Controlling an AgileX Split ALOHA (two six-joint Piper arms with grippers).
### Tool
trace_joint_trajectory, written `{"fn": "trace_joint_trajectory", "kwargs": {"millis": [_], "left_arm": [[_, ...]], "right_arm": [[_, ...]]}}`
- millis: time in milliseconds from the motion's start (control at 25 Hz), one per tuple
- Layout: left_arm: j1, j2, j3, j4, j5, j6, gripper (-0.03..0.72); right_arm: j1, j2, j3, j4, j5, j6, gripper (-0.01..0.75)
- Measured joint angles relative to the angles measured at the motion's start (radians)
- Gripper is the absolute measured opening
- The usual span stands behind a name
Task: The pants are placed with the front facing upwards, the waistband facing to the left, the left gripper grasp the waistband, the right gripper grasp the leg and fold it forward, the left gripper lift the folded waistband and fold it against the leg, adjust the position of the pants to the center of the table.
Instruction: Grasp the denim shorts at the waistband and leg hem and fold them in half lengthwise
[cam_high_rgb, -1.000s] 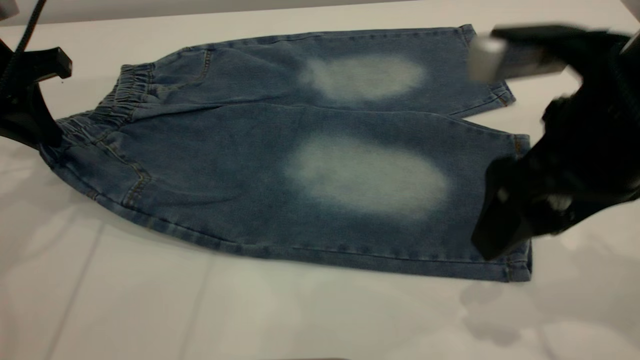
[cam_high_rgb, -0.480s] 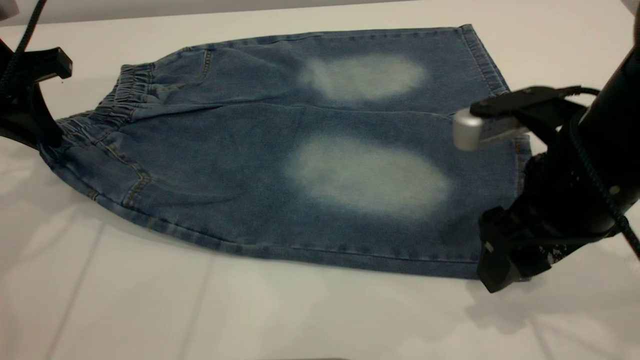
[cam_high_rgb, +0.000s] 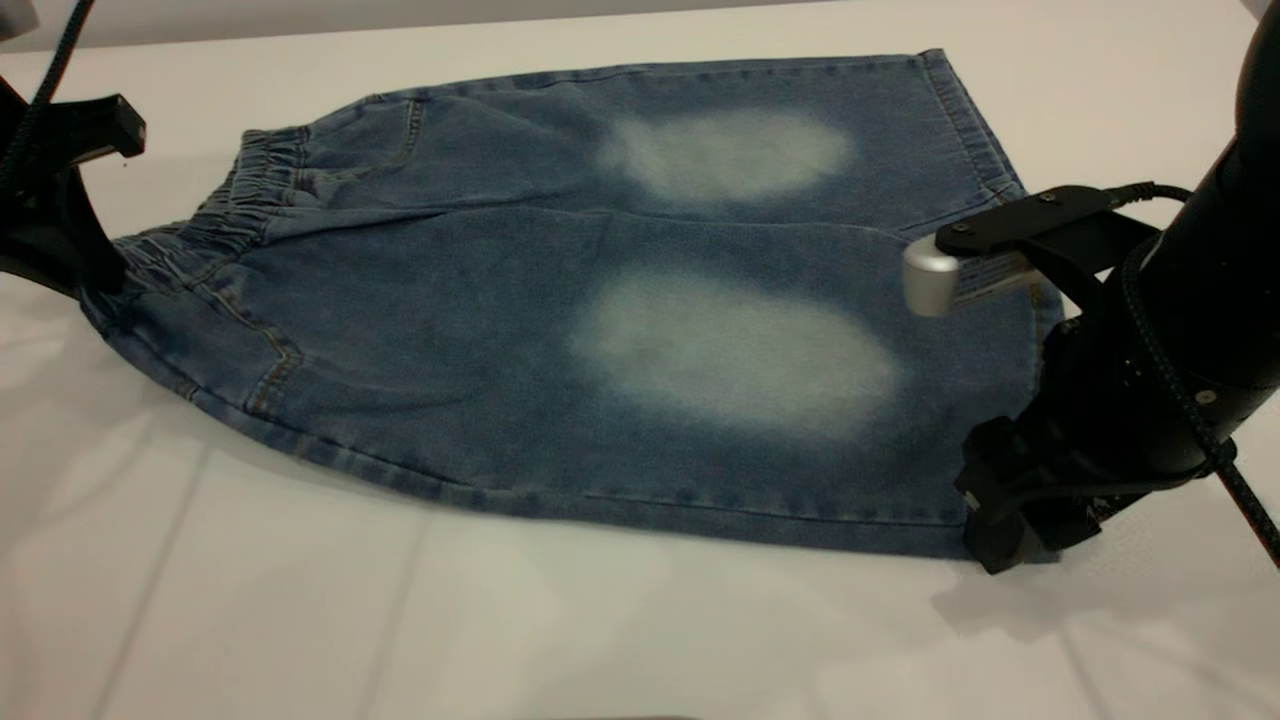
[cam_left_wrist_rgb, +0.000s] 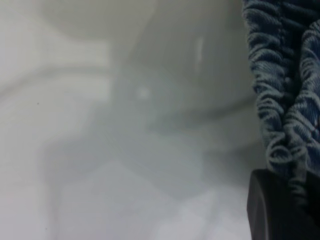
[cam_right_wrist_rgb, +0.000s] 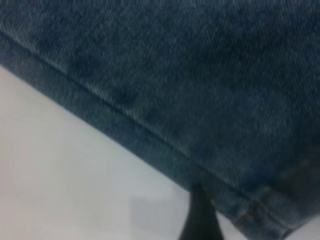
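Left gripper (cam_high_rgb: 95, 285) at the waistband (cam_high_rgb: 240, 195), finger state cannot be told; pants (cam_high_rgb: 600, 300) flat, front up, on the table (cam_high_rgb: 500, 620), waistband leftward; right gripper (cam_high_rgb: 1005, 535) at the near leg's hem corner, finger state cannot be told.

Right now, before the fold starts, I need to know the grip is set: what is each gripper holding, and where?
Left gripper: at the pants' waistband. Right gripper: at the near leg's hem corner. Whether either has clamped cannot be told.
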Motion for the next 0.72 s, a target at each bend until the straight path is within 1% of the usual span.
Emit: {"fn": "trace_joint_trajectory", "kwargs": {"millis": [80,160,280,320,360,440,560,720], "left_arm": [[0.0,0.0,0.0,0.0,0.0,0.0,0.06],[0.0,0.0,0.0,0.0,-0.001,0.0,0.06],[0.0,0.0,0.0,0.0,-0.001,0.0,0.06],[0.0,0.0,0.0,0.0,-0.001,0.0,0.061],[0.0,0.0,0.0,0.0,-0.001,0.0,0.062],[0.0,0.0,0.0,0.0,-0.001,0.0,0.061],[0.0,-0.001,-0.003,0.0,0.007,0.0,0.061],[0.0,-0.001,-0.053,0.0,0.083,0.002,0.061]], "right_arm": [[0.0,0.011,-0.002,-0.002,-0.002,0.0,0.381],[0.0,0.022,-0.007,-0.002,-0.007,-0.001,0.309],[0.0,0.026,-0.01,-0.002,-0.016,-0.002,0.159],[0.0,0.028,-0.01,-0.002,-0.018,-0.003,0.094],[0.0,0.03,-0.012,-0.002,-0.018,-0.003,0.063],[0.0,0.03,-0.012,-0.002,-0.019,-0.006,0.034],[0.0,0.006,-0.011,0.0,-0.016,-0.007,0.027],[0.0,-0.119,0.002,-0.001,0.045,-0.007,0.025]]}}
